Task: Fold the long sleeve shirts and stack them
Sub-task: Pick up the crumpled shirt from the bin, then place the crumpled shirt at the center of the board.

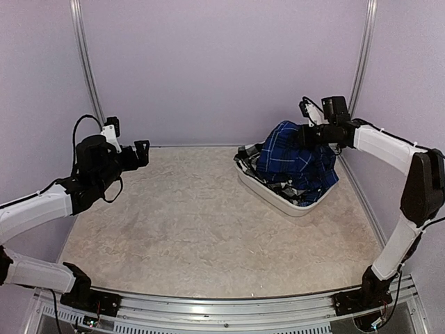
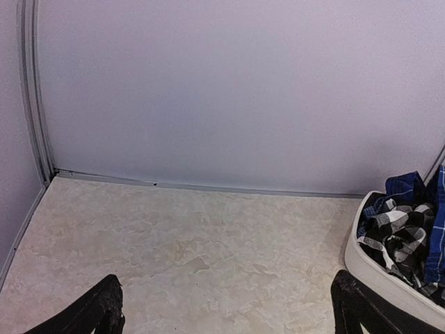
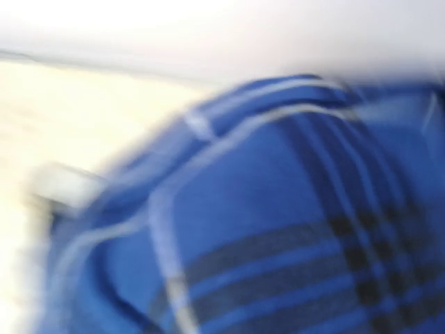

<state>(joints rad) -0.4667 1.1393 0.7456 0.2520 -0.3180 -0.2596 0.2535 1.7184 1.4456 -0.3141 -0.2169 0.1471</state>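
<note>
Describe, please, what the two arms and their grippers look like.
Both arms share one build: smooth white links joined by chunky black joints, on black bases. The left arm has a thin black cable looping above its wrist beside a small white mount. The right arm carries a boxy black camera at its wrist. Both the left gripper and the right gripper are black.

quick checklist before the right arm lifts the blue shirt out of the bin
1. Right end effector at the blue shirt: ok.
2. Its grip shut on cloth: ok, though the right wrist view is blurred.
3. Blue shirt free of the black-and-white shirt under it: cannot tell.
4. Left end effector open and away from the bin: ok.
5. Bare table beside the bin for laying the shirt out: ok.
</note>
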